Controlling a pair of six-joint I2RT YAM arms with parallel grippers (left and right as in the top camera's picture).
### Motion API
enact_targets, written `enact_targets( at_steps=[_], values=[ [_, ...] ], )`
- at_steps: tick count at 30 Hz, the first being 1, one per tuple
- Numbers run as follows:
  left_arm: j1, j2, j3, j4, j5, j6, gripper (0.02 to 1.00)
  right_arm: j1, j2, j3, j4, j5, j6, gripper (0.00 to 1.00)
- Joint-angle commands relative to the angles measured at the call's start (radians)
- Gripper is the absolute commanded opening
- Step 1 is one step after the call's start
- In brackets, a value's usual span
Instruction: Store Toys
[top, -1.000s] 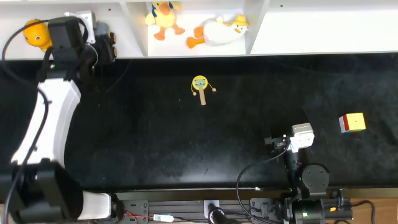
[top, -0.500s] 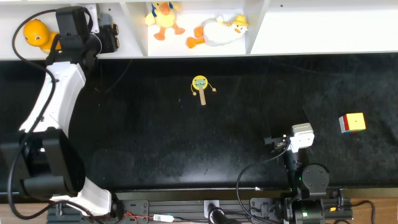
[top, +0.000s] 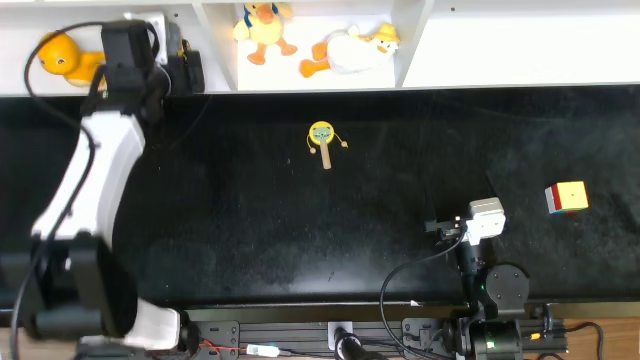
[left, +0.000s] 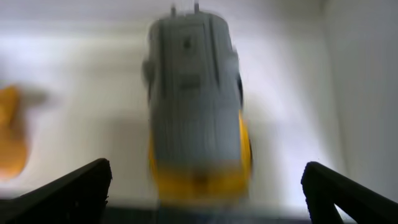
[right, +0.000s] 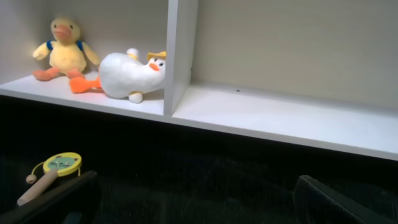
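- The left pincer (left: 206, 167) is at the left compartment of the white shelf (top: 500, 60). Its fingers are spread wide and hold nothing.
- A grey and yellow toy car (left: 196, 106) sits on the shelf floor just ahead of that pincer, between the lines of its two fingers. It is near the compartment's side wall.
- An orange toy (top: 58, 52) lies in the same compartment, apart from the car.
- A yellow plush duck (top: 262, 28) and a white plush duck (top: 350, 48) share the middle compartment.
- On the black tabletop (top: 250, 220) lie a small rattle drum (top: 322, 138) near the middle and a coloured cube (top: 566, 196) at the right.
- The right pincer (right: 196, 186) is well above the tabletop with its fingers spread and empty, facing the shelf.
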Motion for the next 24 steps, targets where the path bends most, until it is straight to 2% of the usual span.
enact_targets(
  at_steps=[1,6,8,10,12,17,20,24],
  values=[
    [0.001,-0.233,-0.179,0.0,-0.041,0.031,0.998,-0.004,-0.009,-0.013,0.005,0.001,0.004,0.993],
    [0.001,-0.546,-0.413,-0.075,-0.074,0.031,0.998,-0.004,-0.009,-0.013,0.005,0.001,0.004,0.996],
    [0.001,-0.676,-0.504,-0.008,-0.087,0.03,0.998,-0.004,-0.009,-0.013,0.005,0.001,0.004,0.996],
    [0.0,-0.814,-0.603,0.093,-0.061,0.037,0.998,-0.004,-0.009,-0.013,0.005,0.001,0.004,0.993],
    [0.0,-0.962,-0.709,0.185,-0.008,0.104,0.998,-0.004,-0.009,-0.013,0.005,0.001,0.004,0.993],
    [-0.021,-1.306,-0.909,0.224,0.024,0.23,0.996,-0.004,-0.009,-0.013,0.005,0.001,0.004,0.993],
    [-0.043,-1.419,-0.995,0.243,0.033,0.251,0.996,-0.004,-0.009,-0.013,0.005,0.001,0.004,0.996],
    [-0.046,-1.499,-1.128,0.385,0.121,0.227,0.993,-0.004,-0.009,-0.013,0.005,0.001,0.004,0.996]
  ],
)
